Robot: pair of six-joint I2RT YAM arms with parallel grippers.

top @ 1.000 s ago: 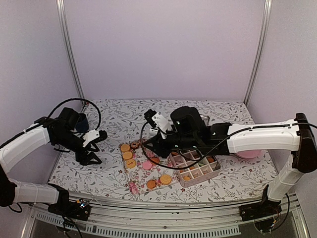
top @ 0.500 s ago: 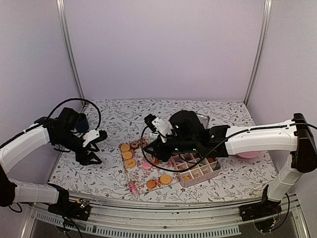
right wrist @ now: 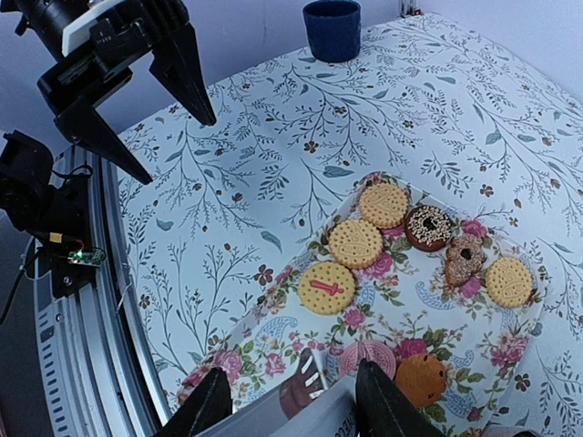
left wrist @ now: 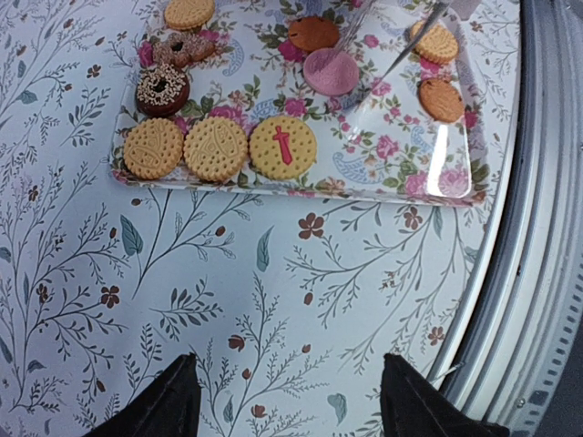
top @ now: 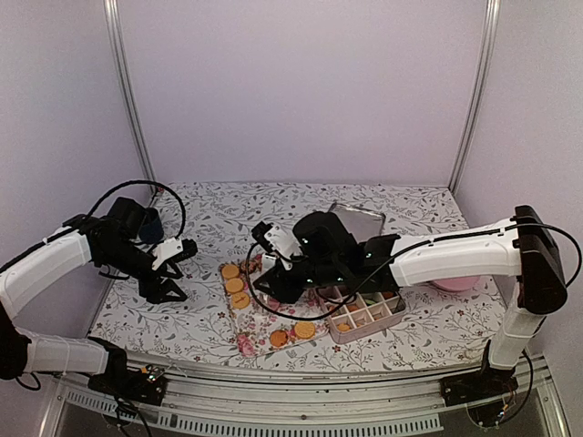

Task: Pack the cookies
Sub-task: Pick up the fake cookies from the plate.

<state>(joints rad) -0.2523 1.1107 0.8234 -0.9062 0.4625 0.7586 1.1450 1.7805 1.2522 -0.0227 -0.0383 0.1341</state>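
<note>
Nearest the table's front edge: floral tray [top: 257, 320] on the patterned table [top: 196, 319], and on it the cookies [left wrist: 216, 148].
- A tan one and a brown one sit at its near end.
- A pink one [right wrist: 364, 357] and a brown one lie mid-tray.
- Three tan ones form a row along its left side.
- A sprinkled chocolate ring [right wrist: 428, 228] lies beyond them.

Just right of the tray sits a divided box [top: 373, 328]. Several cells hold a cookie; others look bare.

Handling, my judgement: light, stiff, brittle, thin and lying flat. Best pinched across the rim with a gentle squeeze. The fingertips must reach almost down to the glossy tray, where a cookie may slide instead of lifting.

Right hand [right wrist: 293, 387] hangs low over mid-tray near the pink cookie. Its fingers are part-way apart, and I see metal tongs gripped between them.

Left hand [left wrist: 290, 369] hovers over bare cloth left of the tray. It is spread wide and empty, well apart from the cookies.

Farther off: pink plate [top: 455, 284] at right, blue cup [right wrist: 332, 27] far left, metal tray [top: 355, 217] at the back.
</note>
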